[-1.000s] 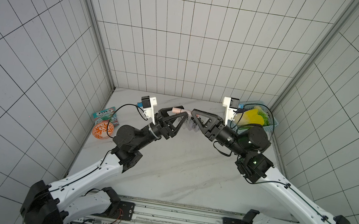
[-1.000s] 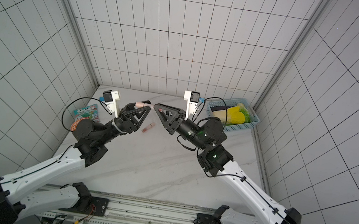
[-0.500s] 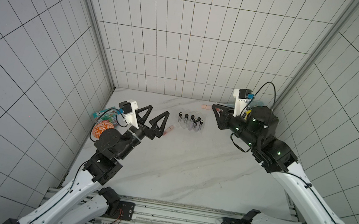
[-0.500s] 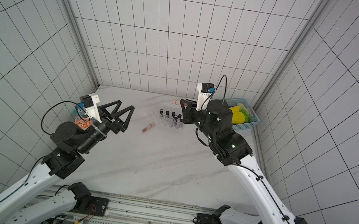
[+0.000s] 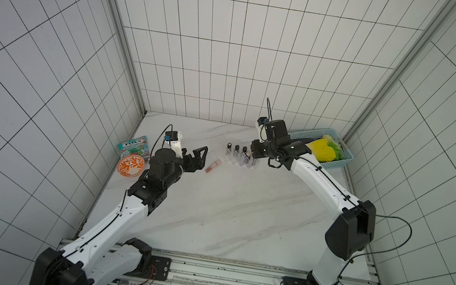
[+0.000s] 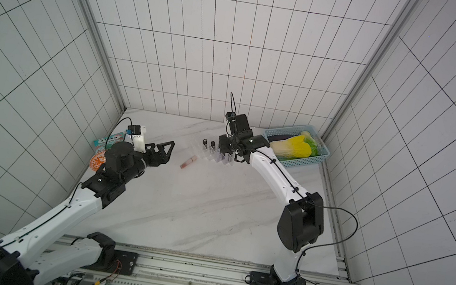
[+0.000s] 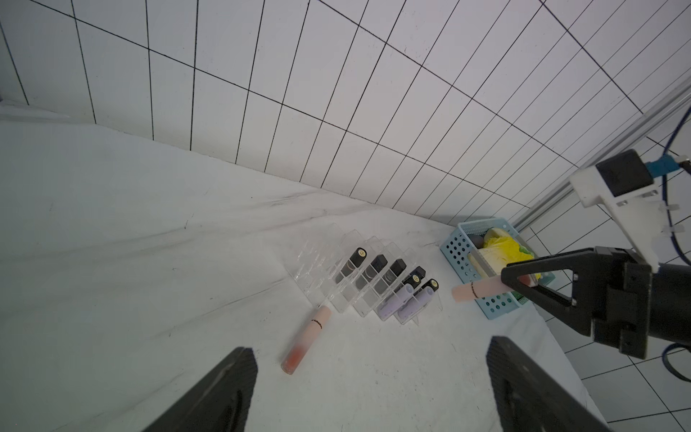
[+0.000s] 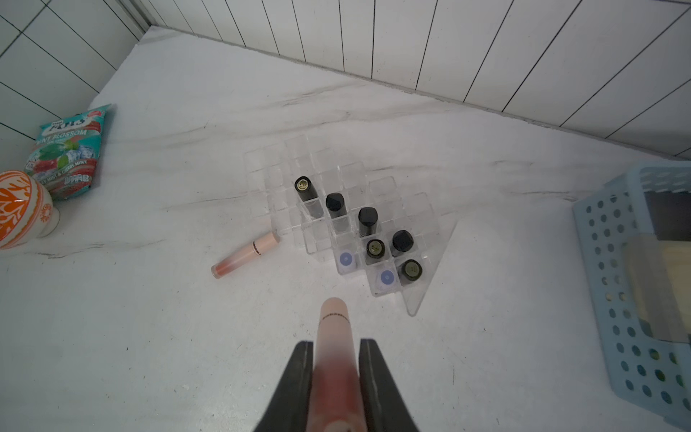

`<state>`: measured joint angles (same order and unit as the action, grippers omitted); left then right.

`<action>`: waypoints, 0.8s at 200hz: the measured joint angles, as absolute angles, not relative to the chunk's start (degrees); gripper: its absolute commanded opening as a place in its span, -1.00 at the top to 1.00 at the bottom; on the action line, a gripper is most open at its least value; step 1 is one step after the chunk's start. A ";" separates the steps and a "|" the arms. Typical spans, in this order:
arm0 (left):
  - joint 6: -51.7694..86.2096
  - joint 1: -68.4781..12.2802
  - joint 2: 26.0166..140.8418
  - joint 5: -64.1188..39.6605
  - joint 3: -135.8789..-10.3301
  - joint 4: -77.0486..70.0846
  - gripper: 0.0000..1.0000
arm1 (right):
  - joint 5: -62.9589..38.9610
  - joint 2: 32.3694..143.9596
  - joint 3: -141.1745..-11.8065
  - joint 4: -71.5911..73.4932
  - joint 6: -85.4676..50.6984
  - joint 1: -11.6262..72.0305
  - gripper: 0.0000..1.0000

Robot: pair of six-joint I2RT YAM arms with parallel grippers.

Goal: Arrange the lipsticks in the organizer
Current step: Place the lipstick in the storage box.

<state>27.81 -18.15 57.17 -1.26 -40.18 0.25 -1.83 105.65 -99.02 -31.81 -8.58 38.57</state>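
clock read in both top views, 12 at the back wall. the organizer (image 8: 422,295), clear hard plastic in stepped tiers of small square cells, sits on the table at about 12 to 1 o'clock from centre, set at a slant. standing upright in its cells: 6 glossy dark-capped lipsticks (image 8: 367,218), some faceted, some round with a small emblem on top, plus 2 pale lilac tubes (image 8: 387,277) in the low front cells. most other cells show only clear walls.

at the organizer's 8 o'clock, right by its low corner, a slim pink tube (image 8: 246,254) lies flat, frosted pale at the cap end and deeper coral at the other.

at the organizer's 3 o'clock, the right gripper (image 8: 334,344) is clamped on a second slim pink tube (image 7: 475,290), black wedge fingers (image 8: 299,374) pressed on both sides, the rounded cap poking out toward the organizer and not touching it.

over at the loose tube's 9 o'clock, the left gripper (image 5: 195,156) hangs with its jaws spread wide, nothing between them.

the table (image 8: 149,336) is smooth white with grey marble veining. a light blue perforated basket (image 5: 338,163) with something soft and yellow-green inside sits in the 2 o'clock corner. at the 9 o'clock edge, a crinkly teal snack pouch (image 8: 69,149) and a rounded white cup with orange patterning (image 8: 18,209) stand side by side.
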 measured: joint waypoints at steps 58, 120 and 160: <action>27.62 -17.02 61.12 -3.09 -41.19 1.85 -0.85 | -5.50 115.85 -107.55 -32.97 -6.20 38.59 0.67; 27.40 -16.75 62.15 -4.16 -41.23 2.63 -0.85 | -6.76 121.82 -111.55 -34.02 -5.02 38.59 0.66; 27.35 -16.75 62.15 -4.36 -41.25 2.63 -0.85 | -6.04 123.83 -114.69 -34.20 -4.03 38.57 0.66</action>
